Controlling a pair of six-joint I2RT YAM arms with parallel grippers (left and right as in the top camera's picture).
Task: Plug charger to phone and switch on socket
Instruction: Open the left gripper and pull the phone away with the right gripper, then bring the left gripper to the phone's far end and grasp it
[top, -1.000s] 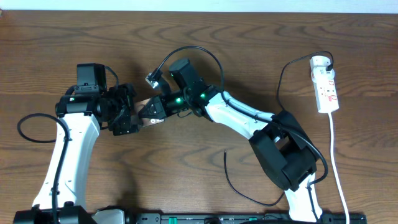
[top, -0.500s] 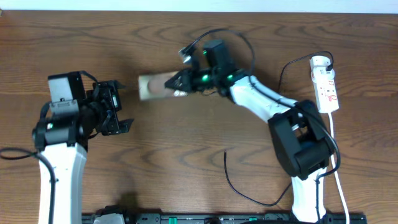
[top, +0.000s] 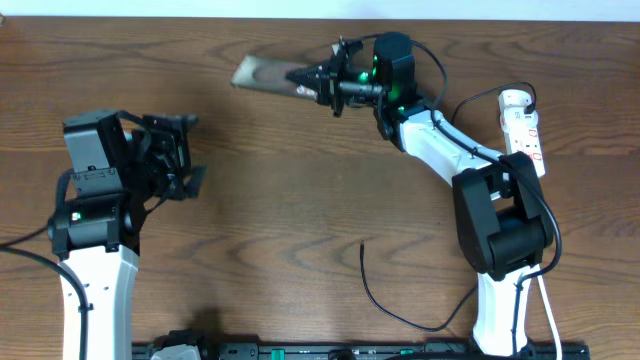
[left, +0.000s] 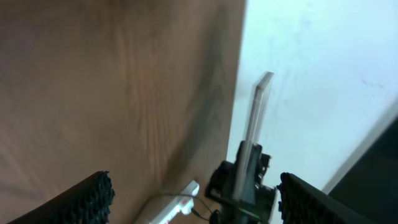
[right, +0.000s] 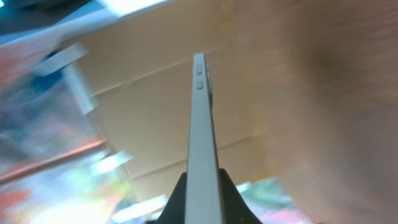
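Bronze-gold flat rectangular phone (top: 262, 73) is held in the air near the far edge of the brown wooden table (top: 300, 200). The right gripper (top: 308, 78) has it by one end, fingers clamped on both faces. Overhead, the phone is a blurred tan slab pointing left. In the right wrist view we see it edge-on: a thin pale strip with two side buttons (right: 199, 78).

Hard to read:
- We can't make out the lettering or the port in any view.
- The right wrist background is smeared.
- The left wrist view shows the phone edge-on against white beyond the table edge.

The left gripper (top: 190, 148) is empty with its fingers spread wide. Its ribbed black pads (left: 93, 198) sit at the lower corners of its own view.

The thin black charger cable (top: 385, 305) has its loose tip on the wood near the middle. It curves toward the near edge, then goes behind the right arm. Another stretch arcs up to the far rounded end of the white power strip with red markings (top: 522, 125) at the right. The strip's near end is cut off by the right arm, and we can't tell the switch state.

Room: broad open wood lies between the two arms, and between the left gripper and the phone. The phone itself is close to the far edge.
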